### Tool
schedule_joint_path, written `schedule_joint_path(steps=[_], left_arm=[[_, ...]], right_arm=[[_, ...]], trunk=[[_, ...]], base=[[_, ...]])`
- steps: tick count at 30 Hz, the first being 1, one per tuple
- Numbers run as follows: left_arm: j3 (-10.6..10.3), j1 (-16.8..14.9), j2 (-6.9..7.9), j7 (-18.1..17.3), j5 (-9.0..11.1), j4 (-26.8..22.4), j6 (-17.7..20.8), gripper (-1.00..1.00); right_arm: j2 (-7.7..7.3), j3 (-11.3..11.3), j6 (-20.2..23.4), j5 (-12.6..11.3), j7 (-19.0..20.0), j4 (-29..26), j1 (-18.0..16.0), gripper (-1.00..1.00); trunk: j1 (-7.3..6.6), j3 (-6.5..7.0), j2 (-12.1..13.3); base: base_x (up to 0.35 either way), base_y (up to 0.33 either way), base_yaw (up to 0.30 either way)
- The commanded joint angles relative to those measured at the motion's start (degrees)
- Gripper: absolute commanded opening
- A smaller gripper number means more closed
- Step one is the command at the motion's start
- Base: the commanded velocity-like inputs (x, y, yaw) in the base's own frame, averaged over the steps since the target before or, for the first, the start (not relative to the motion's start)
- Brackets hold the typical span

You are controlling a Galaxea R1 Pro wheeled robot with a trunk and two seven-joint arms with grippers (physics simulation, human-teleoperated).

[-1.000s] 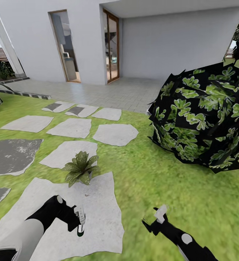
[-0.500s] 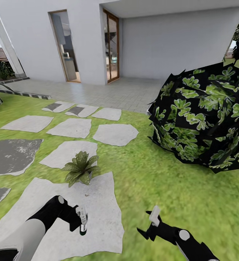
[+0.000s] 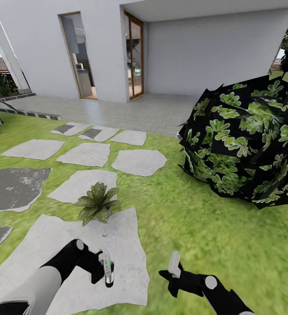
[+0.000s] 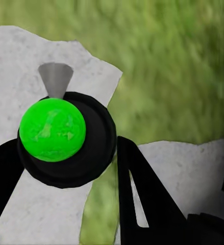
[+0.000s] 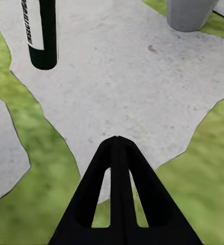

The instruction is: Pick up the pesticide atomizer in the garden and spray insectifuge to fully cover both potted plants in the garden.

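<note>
Lawn (image 3: pixel 205 227) w/ grey stepping stones (image 3: pixel 89 154) across head view; white house wall and glass doors (image 3: pixel 134 54) at back. Potted plant (image 3: pixel 96 203) sits at far edge of the big pale slab (image 3: pixel 117 245), just ahead of L arm; its grey pot (image 5: pixel 188 13) shows in R wrist view. L gripper (image 3: pixel 105 272) low left over that slab, clamped on pesticide atomizer (image 3: pixel 107 267): bottle hangs roughly upright, pale head up, dark base down, apart from the plant. L wrist view looks along the bottle, green round end (image 4: pixel 52 129) inside black body, fingers (image 4: pixel 142 194) either side. R gripper (image 3: pixel 172 273) low centre-right at slab/grass edge, holds nothing; fingers (image 5: pixel 117 194) look pressed together. Atomizer base (image 5: pixel 43 33) in R wrist view above slab. Big dark leafy bush (image 3: pixel 244 144) far right on grass.
</note>
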Motion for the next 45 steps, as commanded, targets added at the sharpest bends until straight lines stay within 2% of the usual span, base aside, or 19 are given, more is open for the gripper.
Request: schedule_joint_path(steps=[1, 2, 6, 13, 15, 18, 22, 25, 31, 35, 45], left_arm=[[0.16, -0.02, -0.07, -0.21, -0.42, 0.31, -0.34, -1.00], [0.15, -0.02, -0.11, -0.15, -0.47, 0.63, -0.48, -1.00], [0.10, -0.02, -2.03, 0.05, -0.81, 0.95, -0.54, -1.00], [0.02, -0.02, -2.87, 0.14, -1.13, 0.95, -0.39, -1.00], [0.01, -0.02, -2.94, 0.23, -1.53, 0.95, -0.37, -1.00], [0.02, -0.02, -2.97, 3.09, -3.42, 1.02, -0.21, -1.00], [-0.02, -0.02, -2.89, 3.78, -3.86, 1.98, -0.11, -1.00], [-0.06, -0.02, -2.88, 3.83, -3.94, 2.30, -0.09, -1.00], [-0.14, -0.02, -2.83, 3.98, -3.96, 2.36, -0.09, -1.00], [-0.10, -0.02, -2.90, 6.21, -3.85, 3.53, -0.09, -1.00], [0.01, -0.02, -3.15, 6.74, -3.39, 4.82, -0.43, -1.00]], right_arm=[[0.08, 0.12, -0.29, 0.49, 0.41, -0.13, -0.02, -1.00], [0.23, 0.13, -0.29, 0.49, 1.12, -0.18, -0.02, -1.00], [1.18, 0.13, -0.29, 0.50, 1.95, -0.50, -0.02, -1.00], [2.77, 0.13, -0.29, 0.50, 3.38, -1.52, -0.02, -1.00], [3.11, 0.13, -0.28, 0.50, 3.43, -1.95, -0.02, -1.00], [3.76, 0.13, -0.24, 0.50, 3.47, -2.55, -0.02, -1.00], [4.66, 0.13, -0.23, 0.50, 3.50, -2.71, -0.02, -1.00], [5.34, 0.13, -0.22, 0.51, 3.53, -2.73, -0.02, -1.00], [5.55, 0.13, -0.25, 0.50, 3.55, -2.83, -0.02, -1.00], [5.71, 0.20, -0.21, 0.44, 3.55, -4.45, -0.02, -1.00], [7.06, 0.21, -0.21, 0.50, 3.55, -4.72, -0.02, -1.00]], trunk=[[-0.01, -0.05, -0.02], [-0.01, -0.05, -0.02], [-0.01, -0.05, -0.02], [-0.01, -0.05, -0.02], [-0.01, -0.05, -0.02], [-0.01, -0.05, -0.02], [-0.01, -0.05, -0.02], [-0.01, -0.05, -0.02], [-0.01, -0.05, -0.02], [-0.01, -0.05, -0.02], [-0.01, -0.05, -0.02]], base=[[0.000, 0.000, 0.000], [0.000, 0.000, 0.000], [0.000, 0.000, 0.000], [0.000, 0.000, 0.000], [0.000, 0.000, 0.000], [0.000, 0.000, 0.000], [0.000, 0.000, 0.000], [0.000, 0.000, 0.000], [0.000, 0.000, 0.000], [0.000, 0.000, 0.000], [0.000, 0.000, 0.000]])
